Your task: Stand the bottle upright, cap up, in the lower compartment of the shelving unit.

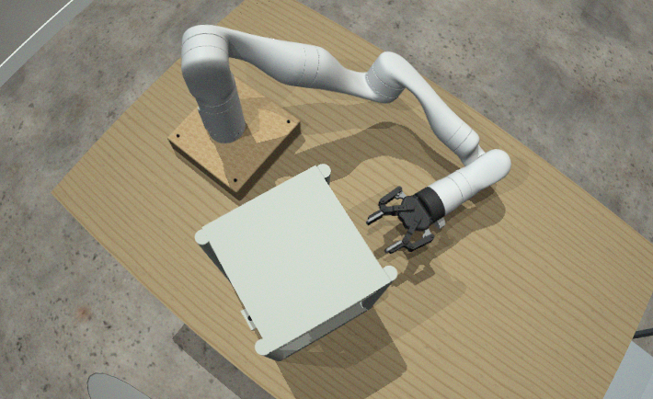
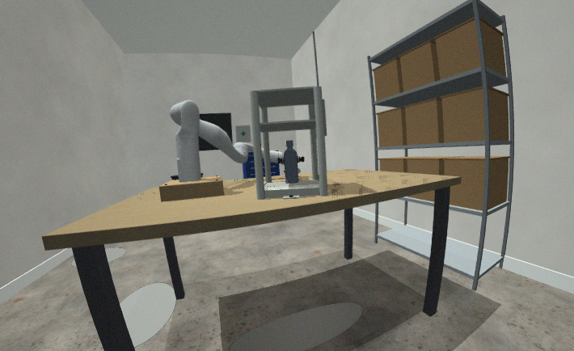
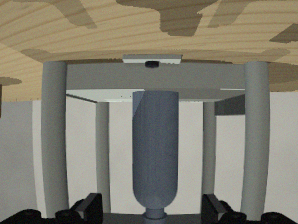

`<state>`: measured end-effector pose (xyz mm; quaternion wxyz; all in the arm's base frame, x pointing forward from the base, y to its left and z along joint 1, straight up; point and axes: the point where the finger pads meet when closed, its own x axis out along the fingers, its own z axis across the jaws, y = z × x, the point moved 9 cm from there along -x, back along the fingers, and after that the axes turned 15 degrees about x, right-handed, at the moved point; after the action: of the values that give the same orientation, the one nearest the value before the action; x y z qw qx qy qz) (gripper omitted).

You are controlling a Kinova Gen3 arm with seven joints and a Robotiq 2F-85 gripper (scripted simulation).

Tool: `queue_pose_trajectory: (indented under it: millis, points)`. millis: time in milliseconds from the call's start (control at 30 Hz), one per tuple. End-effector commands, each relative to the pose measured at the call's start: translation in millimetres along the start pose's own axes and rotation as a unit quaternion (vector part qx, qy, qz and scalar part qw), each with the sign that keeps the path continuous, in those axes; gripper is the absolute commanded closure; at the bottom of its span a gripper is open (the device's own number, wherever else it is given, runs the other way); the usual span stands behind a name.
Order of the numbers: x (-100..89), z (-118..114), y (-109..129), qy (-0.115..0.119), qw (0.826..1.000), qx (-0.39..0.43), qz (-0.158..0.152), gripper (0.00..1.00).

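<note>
A grey-blue bottle (image 2: pixel 290 162) stands upright, cap up, on the floor of the lower compartment of the grey shelving unit. In the overhead view the unit's top plate (image 1: pixel 294 257) hides the bottle. My gripper (image 1: pixel 379 234) is open and empty. It sits level just outside the unit's side, with a gap between its fingertips and the unit. The wrist view is upside down. There the bottle (image 3: pixel 154 156) stands between the unit's posts, apart from my spread fingers.
The arm's wooden base block (image 1: pixel 234 133) sits on the table to the left of the unit. A tall storage rack with cardboard boxes (image 2: pixel 441 121) stands on the floor to the right of the table. A blue crate (image 2: pixel 255 167) is in the background.
</note>
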<state>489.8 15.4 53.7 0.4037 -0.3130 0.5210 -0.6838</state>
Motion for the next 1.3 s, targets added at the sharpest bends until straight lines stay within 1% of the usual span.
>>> queue_pose_trajectory:
  millis: [0, 700, 933, 1167, 1267]
  points:
    - [-1.8, 1.8, -0.9, 0.0, 1.0, 0.0, 0.001, 0.27]
    - [-2.6, 2.8, -4.7, 0.0, 1.0, 0.0, 0.001, 0.27]
    - [-2.6, 5.5, -14.9, 0.0, 1.0, 0.0, 0.001, 0.27]
    - [-2.6, 10.1, -32.0, 0.0, 1.0, 0.0, 0.001, 0.27]
    - [-2.5, 10.9, -34.8, 0.0, 1.0, 0.0, 0.001, 0.27]
